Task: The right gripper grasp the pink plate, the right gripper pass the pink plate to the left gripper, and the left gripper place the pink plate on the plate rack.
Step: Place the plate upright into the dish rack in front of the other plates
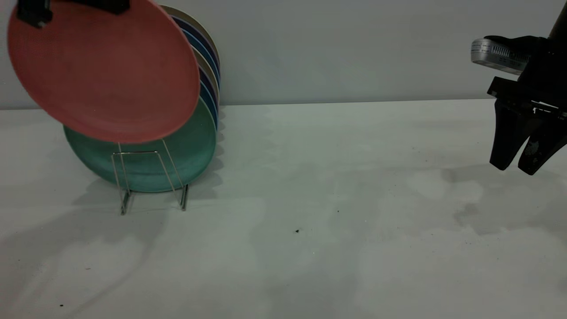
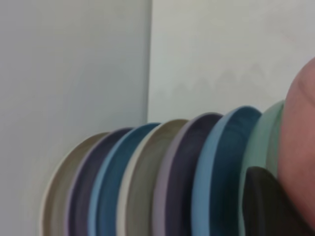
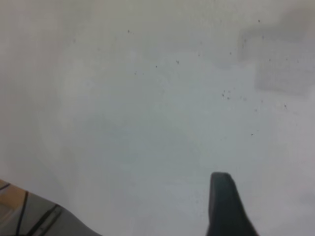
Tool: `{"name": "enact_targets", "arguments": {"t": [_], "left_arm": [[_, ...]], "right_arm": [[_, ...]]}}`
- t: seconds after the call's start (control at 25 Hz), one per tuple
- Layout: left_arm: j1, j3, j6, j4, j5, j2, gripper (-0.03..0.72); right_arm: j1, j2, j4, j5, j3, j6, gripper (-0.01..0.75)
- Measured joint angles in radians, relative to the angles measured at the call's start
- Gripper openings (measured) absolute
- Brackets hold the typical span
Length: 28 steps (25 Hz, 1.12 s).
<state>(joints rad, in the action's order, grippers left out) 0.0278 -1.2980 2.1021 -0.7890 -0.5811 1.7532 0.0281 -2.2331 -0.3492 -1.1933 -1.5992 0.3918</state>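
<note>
Up at the far left of the exterior view, the left end effector (image 1: 33, 11) shows only as black blocks at the top edge, clamped on the upper rim of the pink plate (image 1: 104, 71), which it holds in the air, tilted, its face turned toward the camera. The plate's lower edge hangs in front of the green plate (image 1: 195, 146), the front one in the row standing in the plate rack (image 1: 150, 181); whether the pink plate touches the green one cannot be told. The rack's thin wire loops stand on the white counter (image 1: 310, 199) with the front loop bare below the pink plate. Behind the green plate the rims of blue, navy and beige plates fan back toward the wall. In the left wrist view the same row of rims runs edge-on, with the pink plate (image 2: 300, 142) at one side next to the green rim (image 2: 261, 142) and a dark fingertip (image 2: 266, 206) of the end effector against it. Further right the counter carries only a few dark specks. At the far right the right end effector (image 1: 518, 166) hangs above the counter, well apart from the rack, fingers pointing down with a narrow gap between their tips and nothing held.
</note>
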Motion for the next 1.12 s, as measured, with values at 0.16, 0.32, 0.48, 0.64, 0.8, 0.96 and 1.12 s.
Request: {"name": "enact_targets", "arguments": {"t": [0.16,0.32,0.48,0.64,0.8,0.96,1.12], "left_arm": [[0.0,0.0,0.0,0.0,0.007,0.025,0.097],[0.0,0.0,0.0,0.0,0.027,0.029,0.097],[0.0,-0.003,0.0,0.0,0.027,0.045,0.097],[0.0,-0.003,0.0,0.0,0.031,0.071,0.097],[0.0,-0.003,0.0,0.0,0.037,0.1,0.097],[0.0,-0.003,0.0,0.0,0.042,0.124,0.097],[0.0,-0.004,0.0,0.0,0.048,0.139,0.097]], "right_arm": [[0.0,0.0,0.0,0.0,0.0,0.0,0.452],[0.0,0.0,0.0,0.0,0.0,0.0,0.452],[0.0,0.0,0.0,0.0,0.0,0.0,0.452],[0.0,0.0,0.0,0.0,0.0,0.0,0.452],[0.0,0.0,0.0,0.0,0.0,0.0,0.452],[0.0,0.0,0.0,0.0,0.0,0.0,0.452],[0.0,0.0,0.0,0.0,0.0,0.0,0.452]]}}
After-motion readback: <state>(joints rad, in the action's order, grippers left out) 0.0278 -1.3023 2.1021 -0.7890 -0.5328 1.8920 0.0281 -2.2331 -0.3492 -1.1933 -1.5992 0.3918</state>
